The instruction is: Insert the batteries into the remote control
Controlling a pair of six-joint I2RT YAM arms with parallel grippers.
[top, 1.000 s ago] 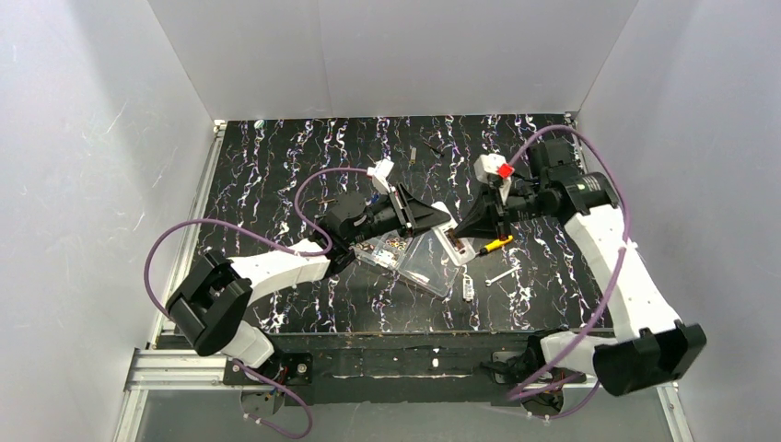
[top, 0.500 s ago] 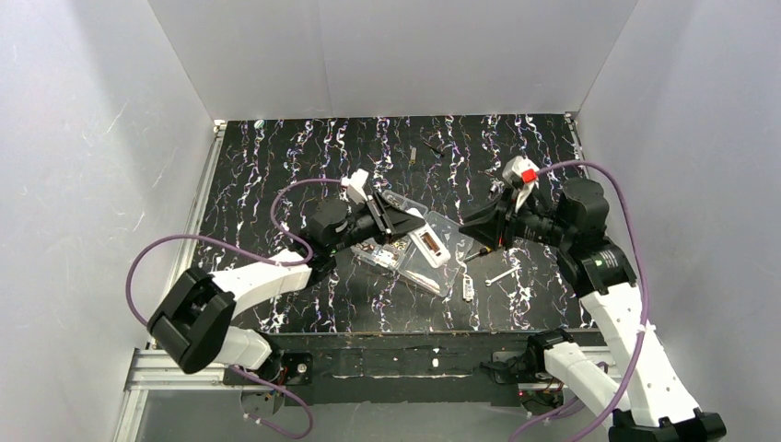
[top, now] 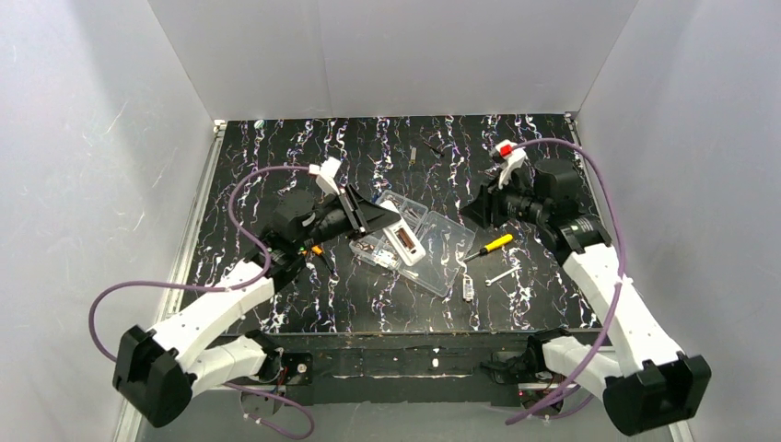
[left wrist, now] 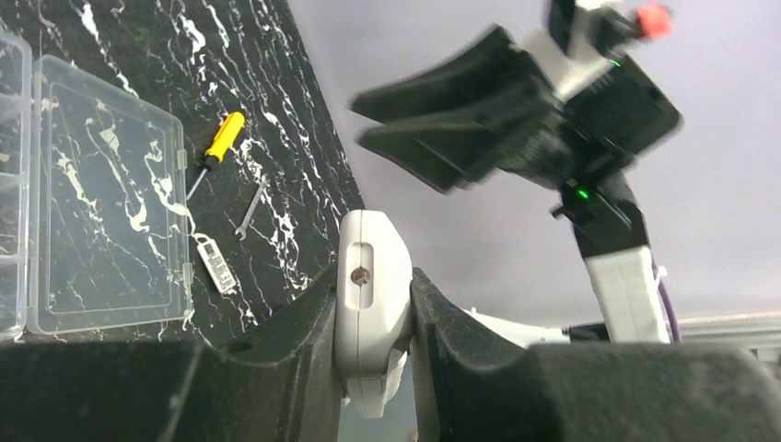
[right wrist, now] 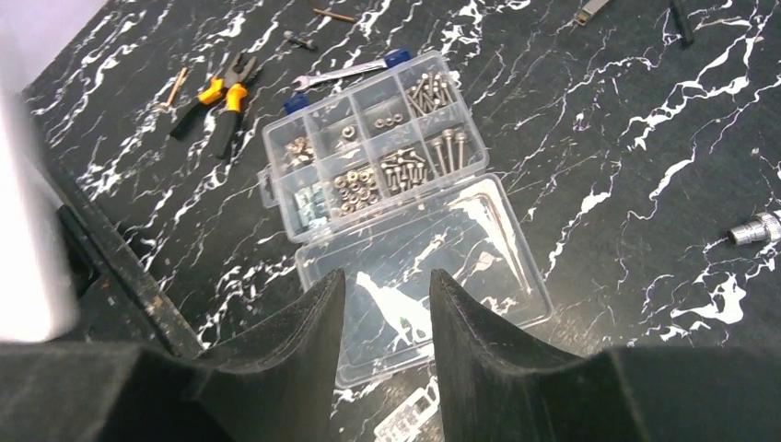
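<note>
The remote control (top: 402, 241) is a slim white bar with a dark open compartment, held above the clear organiser box. My left gripper (top: 380, 221) is shut on it. In the left wrist view the remote control (left wrist: 371, 304) shows end-on, squeezed between both black fingers (left wrist: 285, 341). My right gripper (top: 479, 210) hovers to the right of the remote, apart from it, open with nothing between its fingers (right wrist: 295, 341). No batteries can be made out in any view.
The clear organiser box (right wrist: 378, 152) of screws lies open, lid (right wrist: 433, 267) flat. A yellow-handled screwdriver (top: 488, 246), a small wrench (top: 500, 275) and a small white ribbed piece (top: 468, 290) lie right of it. Pliers (right wrist: 221, 101) lie beyond, a socket (right wrist: 760, 227) to one side.
My right gripper has opened and drawn back to the right, away from the remote. My left arm has carried the remote leftwards, still gripped.
</note>
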